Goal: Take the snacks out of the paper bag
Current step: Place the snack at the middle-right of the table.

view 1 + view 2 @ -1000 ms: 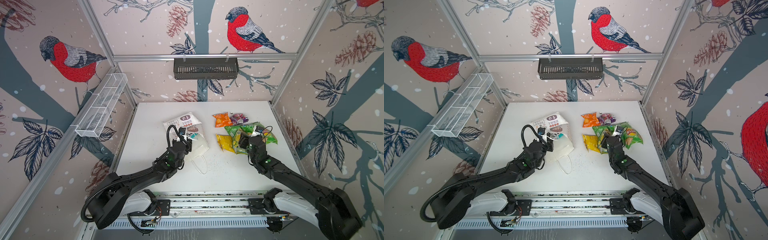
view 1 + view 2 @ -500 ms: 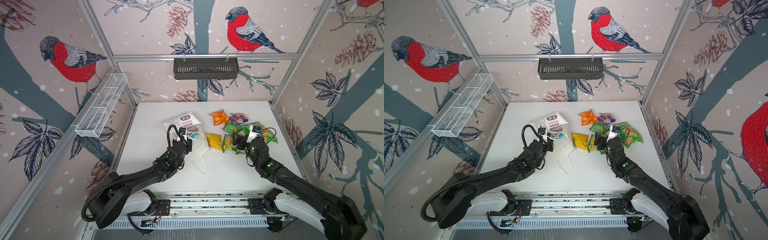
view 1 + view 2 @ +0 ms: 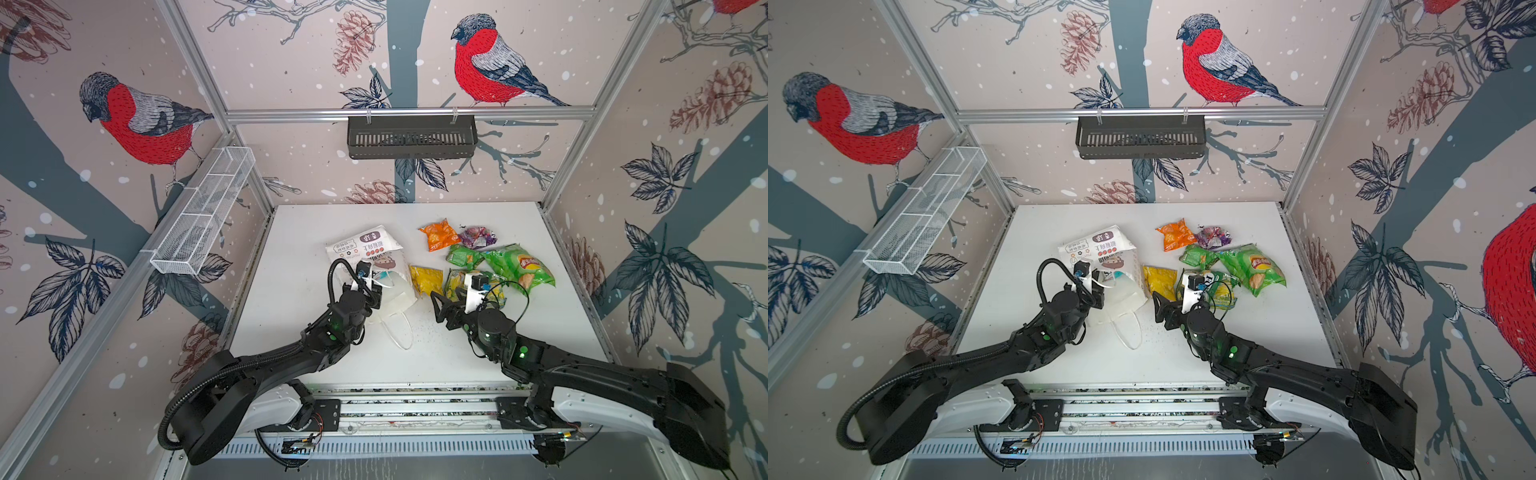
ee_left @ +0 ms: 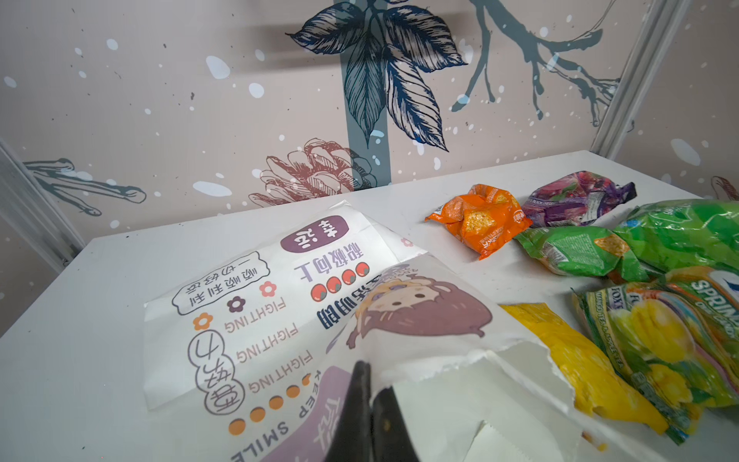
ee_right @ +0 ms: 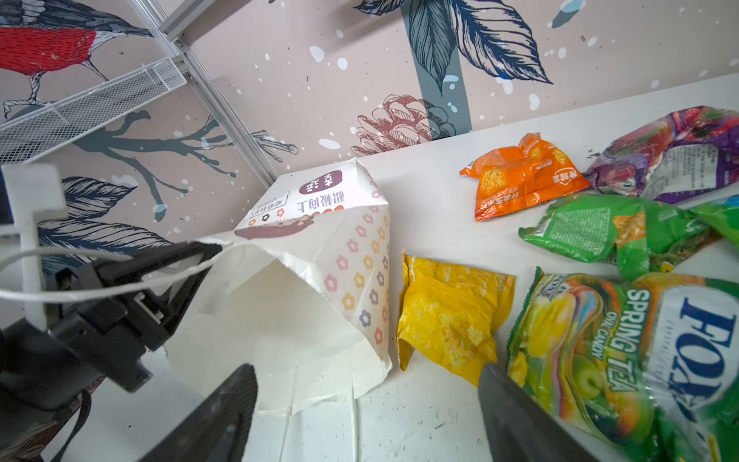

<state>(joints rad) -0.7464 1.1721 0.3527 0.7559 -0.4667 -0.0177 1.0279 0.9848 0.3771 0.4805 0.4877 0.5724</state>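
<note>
The white paper bag (image 3: 365,253) lies on its side, mouth toward the front right. My left gripper (image 3: 375,289) is shut on its upper rim, and the left wrist view shows the closed tips (image 4: 370,384) pinching the paper edge. Something teal (image 3: 388,276) shows at the mouth. The snacks lie to the right: orange (image 3: 438,235), purple (image 3: 478,237), small green (image 3: 463,255), a Lay's bag (image 3: 521,266), yellow (image 3: 424,279) and a green-yellow multi-pack (image 5: 624,352). My right gripper (image 3: 436,307) is open and empty in front of the yellow packet, fingers (image 5: 520,416) spread wide.
One white loop handle (image 3: 401,336) trails from the bag onto the white table (image 3: 291,332). A white wire basket (image 3: 203,212) hangs on the left wall and a black basket (image 3: 411,137) on the back rail. Metal frame posts line the table's edges.
The yellow packet slid left toward the bag. My right gripper then drew back to the front left, its jaws wider. The left gripper and bag stayed put.
</note>
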